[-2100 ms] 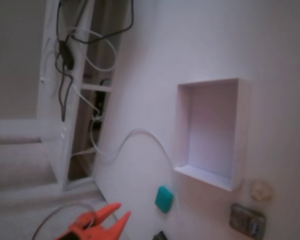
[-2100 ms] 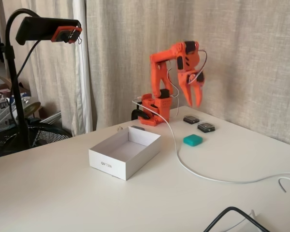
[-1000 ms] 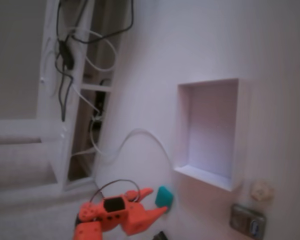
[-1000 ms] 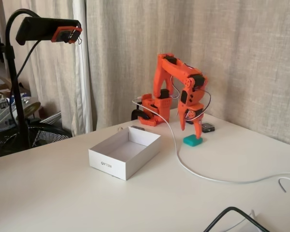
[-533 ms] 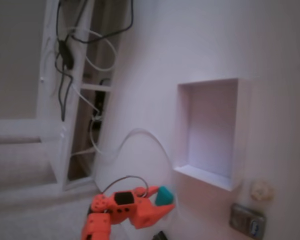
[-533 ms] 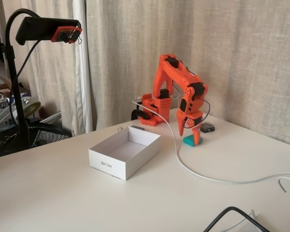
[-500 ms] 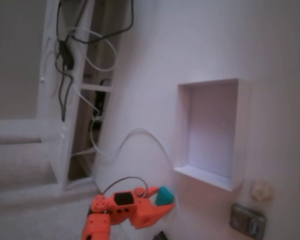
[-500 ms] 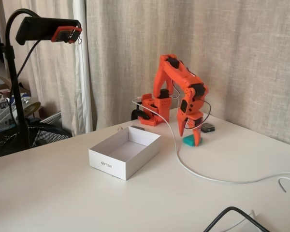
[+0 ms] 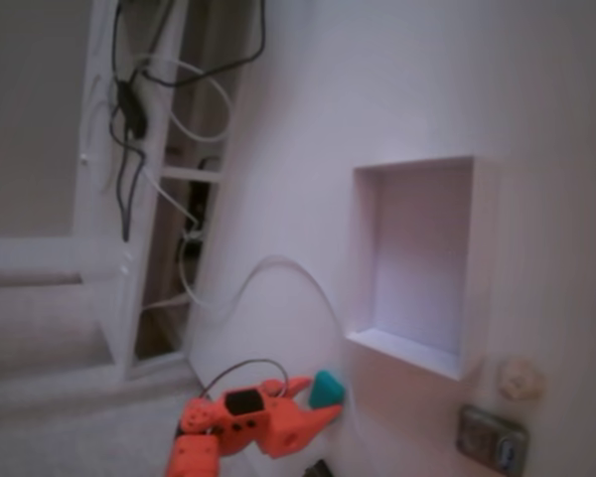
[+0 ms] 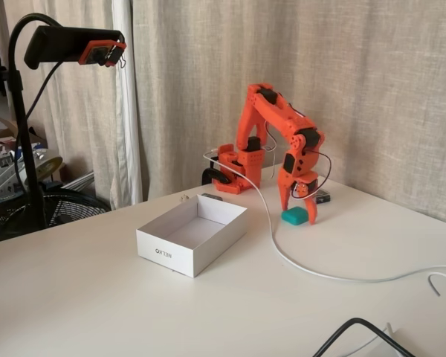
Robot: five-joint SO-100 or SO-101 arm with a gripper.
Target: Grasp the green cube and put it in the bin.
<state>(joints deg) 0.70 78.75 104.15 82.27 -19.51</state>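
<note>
The green cube (image 10: pixel 295 216) rests on the white table, to the right of the bin (image 10: pixel 168 251), a white shallow tray. My orange gripper (image 10: pixel 299 216) points down over the cube, open, with one finger on each side of it and the tips near the table. In the other fixed view the cube (image 9: pixel 327 388) sits at the bottom, below the bin (image 9: pixel 479 258). There the gripper (image 9: pixel 316 400) reaches in from the lower left, and the cube shows at the fingers' ends. I cannot tell whether the fingers touch the cube.
A white cable (image 10: pixel 312 271) runs across the table just left of the cube. A grey gadget (image 9: pixel 492 437) and a beige ball (image 9: pixel 521 379) lie nearby. A camera on a black stand (image 10: pixel 74 44) stands at the left. A black cable (image 10: pixel 357 327) lies at the front edge.
The arm came down from a raised pose to the cube. Over the last half second the gripper shifted slightly right and now straddles the cube. The cube has not moved.
</note>
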